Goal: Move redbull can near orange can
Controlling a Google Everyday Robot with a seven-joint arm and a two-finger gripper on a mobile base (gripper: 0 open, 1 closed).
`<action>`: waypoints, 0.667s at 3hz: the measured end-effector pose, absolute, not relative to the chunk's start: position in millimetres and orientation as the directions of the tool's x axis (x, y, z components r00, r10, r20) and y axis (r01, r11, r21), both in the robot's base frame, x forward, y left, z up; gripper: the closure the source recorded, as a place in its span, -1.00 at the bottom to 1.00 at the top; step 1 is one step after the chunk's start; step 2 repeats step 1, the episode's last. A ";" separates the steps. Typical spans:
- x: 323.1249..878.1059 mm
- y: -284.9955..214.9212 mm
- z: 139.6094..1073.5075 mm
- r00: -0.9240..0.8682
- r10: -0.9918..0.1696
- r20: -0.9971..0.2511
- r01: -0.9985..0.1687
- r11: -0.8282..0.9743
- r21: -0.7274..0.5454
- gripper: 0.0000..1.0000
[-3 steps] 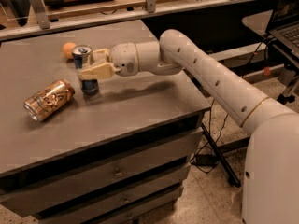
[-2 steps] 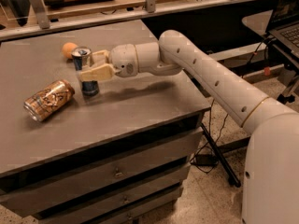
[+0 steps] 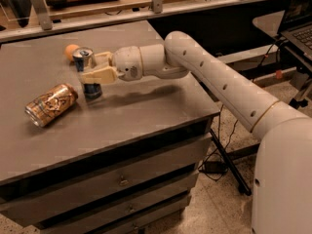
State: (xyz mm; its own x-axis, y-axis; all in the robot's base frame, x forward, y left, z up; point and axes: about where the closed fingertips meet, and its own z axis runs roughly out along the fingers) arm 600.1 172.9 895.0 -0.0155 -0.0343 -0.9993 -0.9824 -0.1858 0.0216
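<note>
Blue-and-silver redbull can (image 3: 92, 89) upright at the left half of the table (image 3: 146, 112), closer to the far edge than to the front edge. Pincer opening around its middle: one cream finger across the near side, the other behind. Silver top showing above the fingers, dark blue base below them. Cannot tell whether the base rests on the table or hangs just over it. Orange can (image 3: 51, 104) on its side toward the front left corner from the redbull can, near it but apart, silver end pointing to the left edge. Small orange ball (image 3: 70, 51) just behind the redbull can, toward the far edge. White arm (image 3: 214, 77) reaching in over the right edge, wrist level above the table.
</note>
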 end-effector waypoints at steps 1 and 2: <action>598.7 175.6 895.4 -0.015 -0.034 -0.999 -0.981 -0.191 0.021 -0.83; 598.7 175.6 895.4 -0.015 -0.034 -0.999 -0.981 -0.191 0.021 -0.83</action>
